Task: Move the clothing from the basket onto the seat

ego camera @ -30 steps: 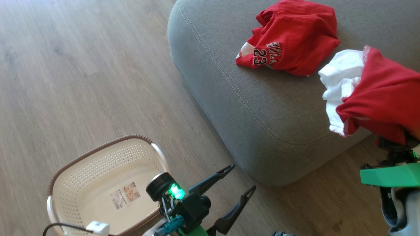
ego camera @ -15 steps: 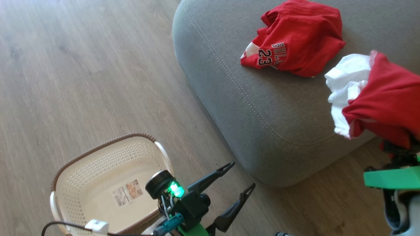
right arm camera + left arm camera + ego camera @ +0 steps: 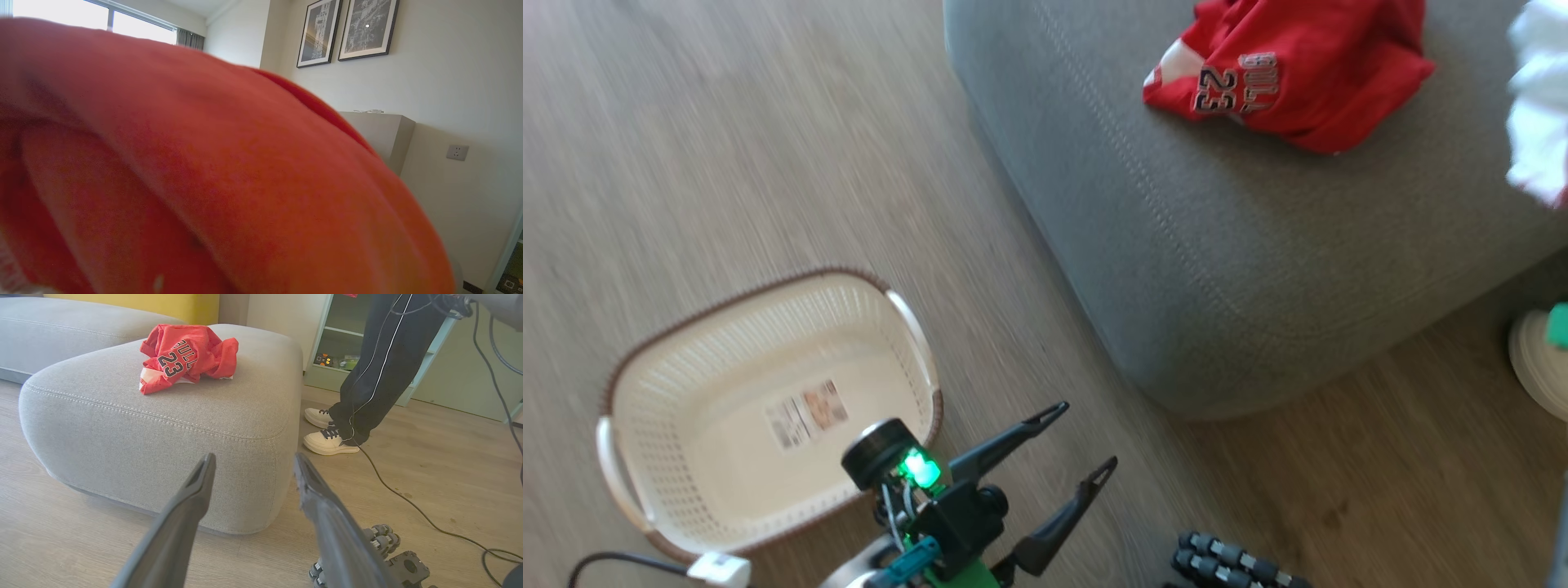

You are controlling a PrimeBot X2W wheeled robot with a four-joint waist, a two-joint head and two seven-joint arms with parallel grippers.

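On the floor [image 3: 727, 147]: basket [image 3: 670, 425], label sticker [image 3: 807, 414] inside | jersey [image 3: 1307, 73] on seat [image 3: 1217, 269]

My left gripper [image 3: 1086, 434] has two long, tapered dark plastic fingers [image 3: 184, 522], a black wrist block [image 3: 960, 523] and a glowing green light [image 3: 919, 469].

The seat [image 3: 1217, 269] is grey woven upholstery, matt and slightly nubbly, crossed by a line of pale thread stitching. The jersey [image 3: 1307, 73] is soft red cloth, creased, with flat printed lettering. The red garment [image 3: 204, 183] is fine-knit matt cloth, and its lining [image 3: 1535, 122] is white cloth. The basket [image 3: 662, 408] is smooth cream plastic with perforated walls, a brown woven-looking rim [image 3: 743, 286] and a paper label [image 3: 806, 412] on its bottom. The floor [image 3: 727, 163] is wood-grain plank with a satin-matt finish. The left gripper [image 3: 253, 457] has fingers [image 3: 179, 522] of dark matt plastic.
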